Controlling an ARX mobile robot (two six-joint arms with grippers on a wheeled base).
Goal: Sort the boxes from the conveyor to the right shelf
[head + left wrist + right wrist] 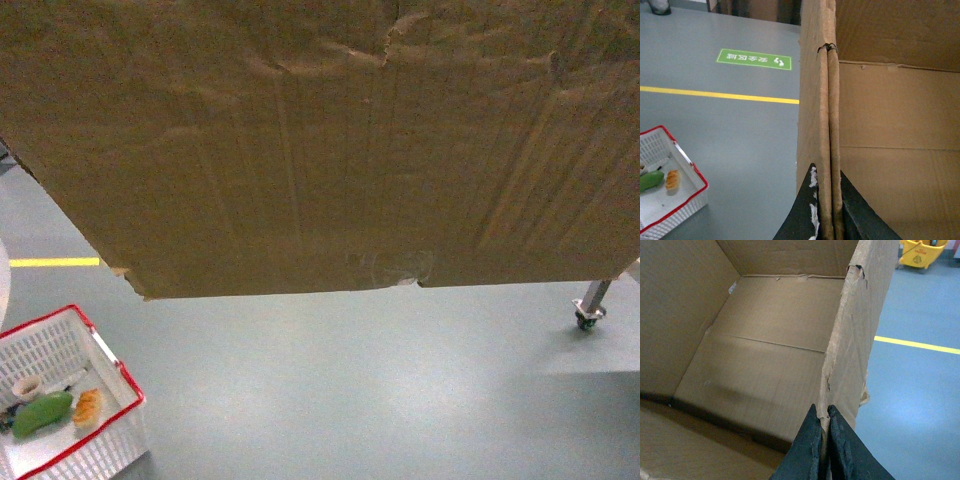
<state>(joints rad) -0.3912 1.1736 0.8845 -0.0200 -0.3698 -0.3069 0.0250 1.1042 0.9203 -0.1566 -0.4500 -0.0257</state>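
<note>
Head view is almost filled by the cardboard box (320, 150), held up off the grey floor (350, 390) with one broad brown face toward the camera and a clear tape patch (395, 268) at its lower edge. Below it on the left sits a white basket with a red rim (120, 375), holding a green item (42, 414) and an orange one (88, 407). A caster wheel on a metal leg (588, 318) shows at the right edge.

In the left wrist view the left gripper (827, 210) is clamped narrow on the box's folded side wall, one dark finger (805, 215) outside and one inside. A yellow line (715, 94) and a green floor sign (754, 59) lie beyond.

In the right wrist view the right gripper (823, 450) pinches the opposite wall, jaws nearly together on the cardboard, the empty box interior to its left. A yellow mop bucket (922, 252) stands far off
</note>
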